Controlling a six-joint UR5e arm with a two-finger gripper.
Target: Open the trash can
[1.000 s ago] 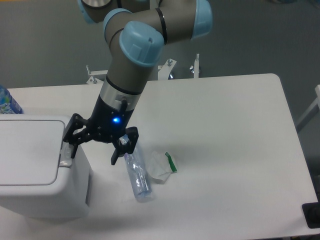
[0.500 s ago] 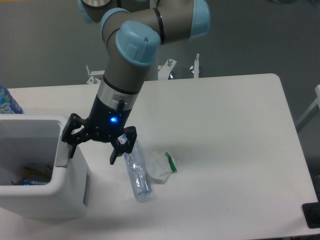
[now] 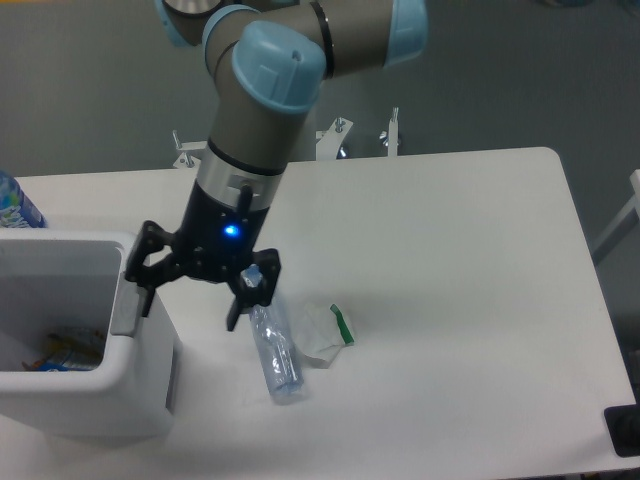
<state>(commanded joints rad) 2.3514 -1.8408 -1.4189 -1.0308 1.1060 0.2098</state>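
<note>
The white trash can stands at the table's front left, partly cut off by the frame edge. Its lid is out of sight and the inside shows, with some litter at the bottom. The grey push-bar strip runs along its right rim. My gripper is open, its jaws spread wide. The left fingertip is right at the push-bar strip; the right fingertip hangs over the table by a bottle.
A clear plastic bottle lies on the table just right of the bin. A crumpled white wrapper with a green stripe lies beside it. A blue-labelled bottle stands at the far left edge. The white table extends right.
One second ago the flat white lid covered the bin; it opened by half a second ago and the inside shows. The gripper has lifted very slightly since.
</note>
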